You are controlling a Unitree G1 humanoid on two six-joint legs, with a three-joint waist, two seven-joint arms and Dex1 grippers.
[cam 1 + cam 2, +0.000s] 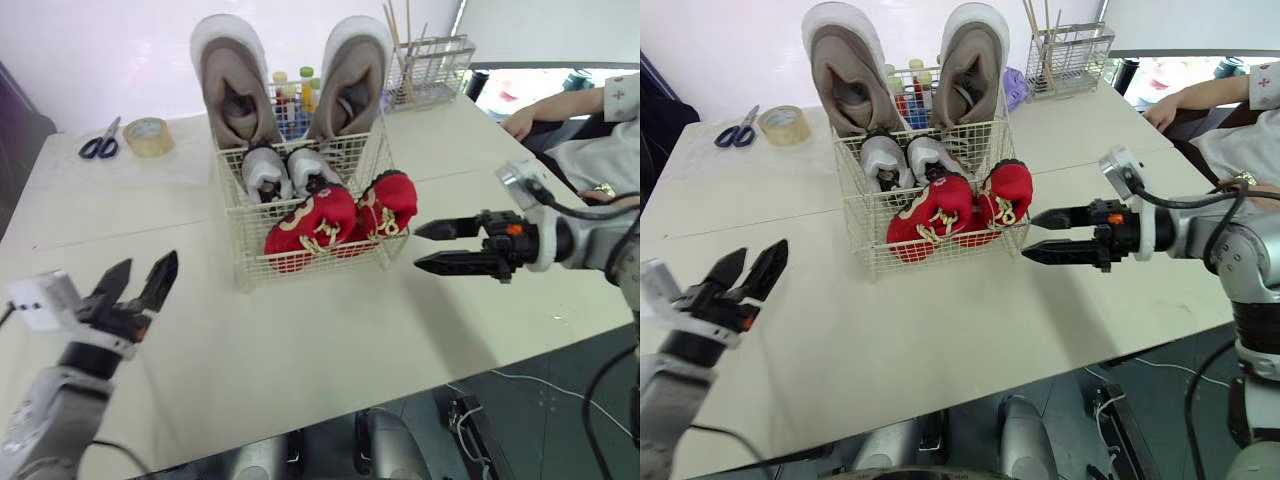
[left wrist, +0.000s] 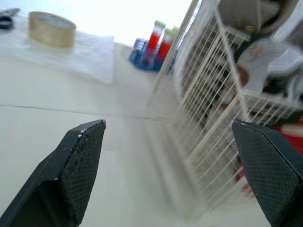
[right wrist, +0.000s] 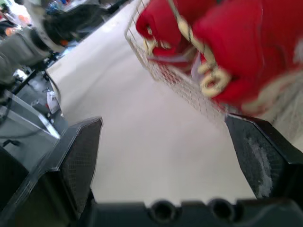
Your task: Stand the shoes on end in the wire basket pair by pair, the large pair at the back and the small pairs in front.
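While the basket (image 1: 247, 262) stands mid-table (image 1: 300, 340), all three pairs are inside it.

- **Large pair (image 1: 232, 85):** on end at the basket's back, rising well above its rim.
- **Grey pair (image 1: 266, 172):** just in front of them, mid-basket.
- **Red pair (image 1: 318, 222):** against the basket's front wall, tilted.
- **Left claw (image 1: 148, 263):** fingers spread, empty, over bare table off the basket's front left, well apart from it.
- **Right claw (image 1: 418, 248):** fingers parted, empty, tips aimed at the basket's right front corner, near but not touching.
- **Other items:** tape (image 1: 148, 136) and scissors (image 1: 100, 144) lie behind the basket's left side. A person (image 1: 580, 125) sits beyond its right.
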